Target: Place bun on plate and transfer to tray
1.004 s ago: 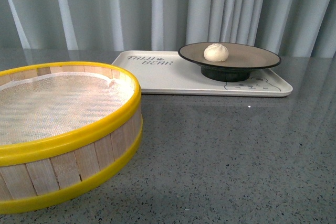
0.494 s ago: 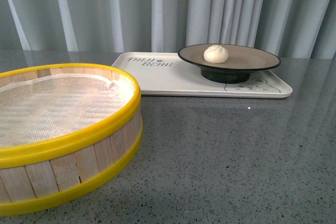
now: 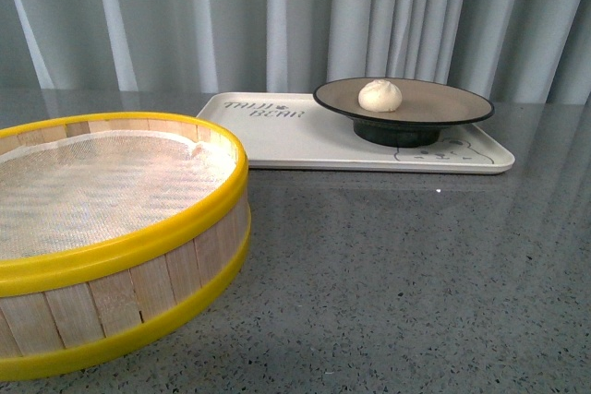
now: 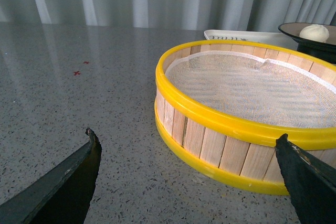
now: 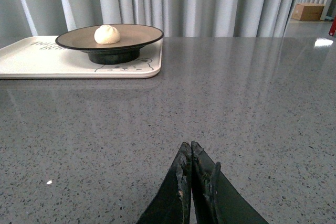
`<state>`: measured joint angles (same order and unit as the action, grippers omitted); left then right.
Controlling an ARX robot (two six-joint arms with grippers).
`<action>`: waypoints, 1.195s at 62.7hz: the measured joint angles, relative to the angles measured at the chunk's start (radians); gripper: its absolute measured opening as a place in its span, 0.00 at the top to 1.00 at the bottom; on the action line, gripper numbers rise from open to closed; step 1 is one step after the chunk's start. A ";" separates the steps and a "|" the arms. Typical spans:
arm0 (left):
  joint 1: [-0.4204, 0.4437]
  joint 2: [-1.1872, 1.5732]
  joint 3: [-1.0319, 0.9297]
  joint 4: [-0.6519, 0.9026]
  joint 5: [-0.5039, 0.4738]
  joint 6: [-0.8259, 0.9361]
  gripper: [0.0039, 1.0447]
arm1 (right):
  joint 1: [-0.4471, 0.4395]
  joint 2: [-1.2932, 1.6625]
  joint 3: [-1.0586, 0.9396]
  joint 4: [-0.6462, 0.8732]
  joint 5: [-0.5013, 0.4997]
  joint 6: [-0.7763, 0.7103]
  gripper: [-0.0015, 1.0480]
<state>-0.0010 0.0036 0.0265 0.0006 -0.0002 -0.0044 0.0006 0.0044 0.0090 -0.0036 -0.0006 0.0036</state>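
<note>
— Grey curtains (image 3: 277,16) hang behind a speckled grey bench (image 3: 416,274). What sits on it?

— At the far side lies the tray (image 3: 295,136), cream-white with grey lettering. The plate (image 3: 434,99) stands on the tray's right half on its dark foot, and the bun (image 3: 379,94) rests on the plate, a little left of its middle.

— And nearer the camera?

— A round wooden steamer basket (image 3: 138,246) with yellow rims, lined with white mesh, fills the left foreground. It stands apart from the tray.

— Where are the arms?

— Neither shows in the front view. The left wrist view shows the left tool (image 4: 189,182) with its two dark fingers spread wide, holding nothing, low over the bench just beside the basket's wall.

— The right one?

— The right tool (image 5: 193,182) has its fingertips pressed together with nothing between them. It hangs over bare bench, well apart from the tray, with the plate and bun visible beyond it.
</note>
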 joint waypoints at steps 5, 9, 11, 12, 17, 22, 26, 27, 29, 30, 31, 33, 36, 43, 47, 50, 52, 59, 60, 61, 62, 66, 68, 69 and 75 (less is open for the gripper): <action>0.000 0.000 0.000 0.000 0.000 0.000 0.06 | 0.000 0.000 0.000 0.000 0.000 -0.002 0.97; 0.000 0.000 0.000 0.000 0.000 0.000 0.06 | 0.000 0.000 0.000 0.000 0.000 -0.001 0.87; 0.000 0.000 0.000 0.000 0.000 0.000 0.06 | 0.000 0.000 0.000 0.000 0.000 -0.001 0.82; 0.000 0.000 0.000 0.000 0.000 0.000 0.06 | 0.000 0.000 0.000 0.000 0.000 -0.001 0.79; 0.000 0.000 0.000 0.000 0.000 0.000 0.06 | 0.000 0.000 0.000 0.000 0.000 -0.001 0.65; 0.000 0.000 0.000 0.000 0.000 0.000 0.06 | 0.000 0.000 0.000 0.000 0.000 -0.001 0.52; 0.000 0.000 0.000 0.000 0.000 0.000 0.06 | 0.000 0.000 0.000 0.000 0.000 -0.001 0.40; 0.000 0.000 0.000 0.000 0.000 0.000 0.06 | 0.000 0.000 0.000 0.000 0.000 -0.001 0.36; 0.000 0.000 0.000 0.000 0.000 0.000 0.06 | 0.000 0.000 0.000 0.000 0.000 -0.001 0.29; 0.000 0.000 0.000 0.000 0.000 0.000 0.06 | 0.000 0.000 0.000 0.000 0.000 -0.001 0.27; 0.000 0.000 0.000 0.000 0.000 0.000 0.06 | 0.000 0.000 0.000 0.000 0.000 -0.001 0.24; 0.000 0.000 0.000 0.000 0.000 0.000 0.06 | 0.000 0.000 0.000 0.000 0.000 -0.001 0.20; 0.000 0.000 0.000 0.000 0.000 0.000 0.06 | 0.000 0.000 0.000 0.000 0.000 -0.001 0.13; 0.000 0.000 0.000 0.000 0.000 0.000 0.06 | 0.000 0.000 0.000 0.000 0.000 -0.001 0.09; 0.000 0.000 0.000 0.000 0.000 0.000 0.06 | 0.000 0.000 0.000 0.000 0.000 -0.001 0.09; 0.000 0.000 0.000 0.000 0.000 0.000 0.06 | 0.000 0.000 0.000 0.000 0.000 -0.001 0.08; 0.000 0.000 0.000 0.000 0.000 0.000 0.06 | 0.000 0.000 0.000 0.000 0.000 -0.001 0.08; 0.000 0.000 0.000 0.000 0.000 0.000 0.06 | 0.000 0.000 0.000 0.000 0.000 -0.001 0.08; 0.000 0.000 0.000 0.000 0.000 0.000 0.06 | 0.000 0.000 0.000 0.000 0.000 -0.001 0.08; 0.000 0.000 0.000 0.000 0.000 0.000 0.06 | 0.000 0.000 0.000 0.000 0.000 -0.001 0.08; 0.000 0.000 0.000 0.000 0.000 0.000 0.06 | 0.000 0.000 0.000 0.000 0.000 -0.001 0.08; 0.000 0.000 0.000 0.000 0.000 0.000 0.06 | 0.000 0.000 0.000 0.000 0.000 -0.001 0.08; 0.000 0.000 0.000 0.000 0.000 0.000 0.06 | 0.000 0.000 0.000 0.000 0.000 -0.001 0.08; 0.000 0.000 0.000 0.000 0.000 0.000 0.06 | 0.000 0.000 0.000 0.000 0.000 -0.001 0.08; 0.000 0.000 0.000 0.000 0.000 0.000 0.06 | 0.000 0.000 0.000 0.000 0.000 -0.001 0.08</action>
<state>-0.0010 0.0036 0.0265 0.0006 -0.0002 -0.0044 0.0006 0.0044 0.0090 -0.0036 -0.0010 0.0029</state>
